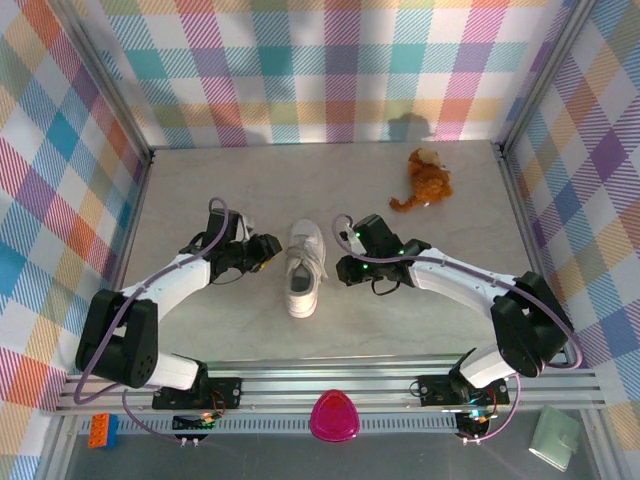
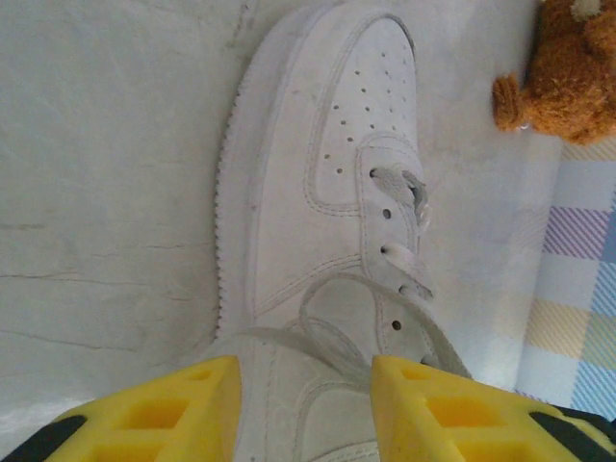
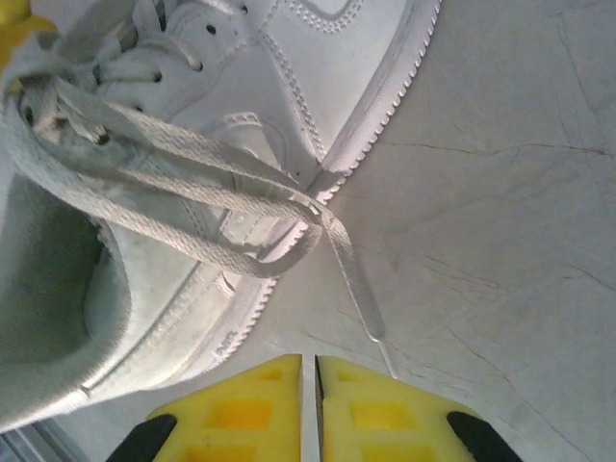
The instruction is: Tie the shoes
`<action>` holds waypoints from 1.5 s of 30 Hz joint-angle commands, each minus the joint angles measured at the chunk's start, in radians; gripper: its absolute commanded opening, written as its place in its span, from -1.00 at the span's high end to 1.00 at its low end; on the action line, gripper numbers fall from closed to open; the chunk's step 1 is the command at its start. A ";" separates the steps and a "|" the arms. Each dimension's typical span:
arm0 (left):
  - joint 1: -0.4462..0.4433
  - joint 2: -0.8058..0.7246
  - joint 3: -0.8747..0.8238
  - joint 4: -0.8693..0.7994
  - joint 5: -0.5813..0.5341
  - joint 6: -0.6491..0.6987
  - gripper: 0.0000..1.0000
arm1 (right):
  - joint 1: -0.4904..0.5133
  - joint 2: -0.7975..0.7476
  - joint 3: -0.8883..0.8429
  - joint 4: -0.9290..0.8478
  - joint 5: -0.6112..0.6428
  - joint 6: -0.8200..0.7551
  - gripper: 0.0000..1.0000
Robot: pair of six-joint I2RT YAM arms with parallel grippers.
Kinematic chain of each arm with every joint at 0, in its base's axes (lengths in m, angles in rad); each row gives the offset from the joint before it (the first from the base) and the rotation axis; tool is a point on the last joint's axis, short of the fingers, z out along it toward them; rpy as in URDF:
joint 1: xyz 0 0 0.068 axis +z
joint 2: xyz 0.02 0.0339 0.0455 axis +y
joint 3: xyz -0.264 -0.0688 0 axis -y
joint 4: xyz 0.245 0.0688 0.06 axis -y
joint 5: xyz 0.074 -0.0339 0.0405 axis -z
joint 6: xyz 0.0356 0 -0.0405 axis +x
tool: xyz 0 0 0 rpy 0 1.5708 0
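Plaid-walled enclosure, pale marbled table [image 1: 240,185]. White sneaker [image 1: 305,265] sits mid-table between the two arms, laces loose (one loop drapes over its side). Left gripper [image 2: 306,371] is at the shoe's flank, fingers spread. Right gripper [image 3: 310,364] has its fingers almost pressed together, gripping nothing visible; the lace tip lies just ahead.

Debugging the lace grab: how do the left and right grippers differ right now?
The left gripper has its jaws well apart; the right gripper has them almost together. The left is at the sneaker's left side, the right at its right. A lace loop shows between the left's jaws; a lace end lies just ahead of the right's. Both have yellow fingers.
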State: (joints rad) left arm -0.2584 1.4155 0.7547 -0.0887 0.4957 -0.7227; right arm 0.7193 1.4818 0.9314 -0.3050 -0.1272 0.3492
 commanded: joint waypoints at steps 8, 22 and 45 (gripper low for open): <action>0.020 0.144 0.080 0.099 0.106 -0.070 0.17 | 0.038 0.022 0.036 -0.048 -0.015 -0.172 0.64; 0.021 0.221 0.080 0.129 0.216 -0.098 0.21 | 0.054 0.071 0.063 -0.046 -0.020 -0.230 0.59; 0.027 0.097 0.218 -0.160 0.094 0.148 1.00 | 0.056 0.048 0.014 0.069 -0.023 -0.388 0.26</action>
State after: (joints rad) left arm -0.2436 1.5394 0.9600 -0.1902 0.6060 -0.6147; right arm 0.7673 1.5543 0.9585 -0.3000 -0.1406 -0.0418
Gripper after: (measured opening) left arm 0.057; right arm 0.372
